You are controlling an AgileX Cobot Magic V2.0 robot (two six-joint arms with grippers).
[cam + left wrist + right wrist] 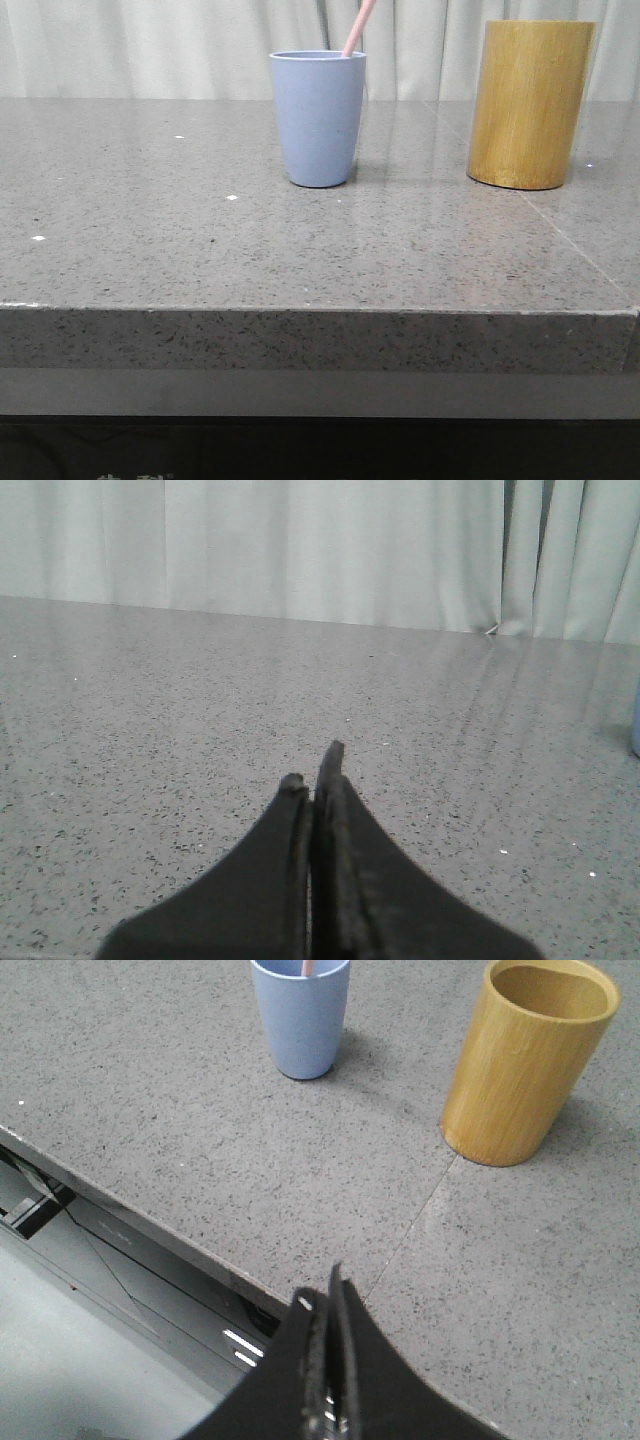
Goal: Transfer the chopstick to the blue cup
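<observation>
The blue cup [318, 118] stands upright on the grey stone table, left of the bamboo cylinder. A pale pink chopstick [358, 27] stands in it, leaning right and rising above the rim out of the frame. The right wrist view shows the blue cup [300, 1015] with a bit of pink chopstick [308, 966] inside. My left gripper [313, 770] is shut and empty, low over bare table; a blue sliver at the edge of that view [635, 720] is likely the cup. My right gripper [322, 1295] is shut and empty, over the table's front edge, well short of both cups.
A tall yellow-brown bamboo cylinder [530, 103] stands to the right of the blue cup; its inside looks empty in the right wrist view [527, 1058]. The table's front edge [320, 310] runs across the view. White curtains hang behind the table.
</observation>
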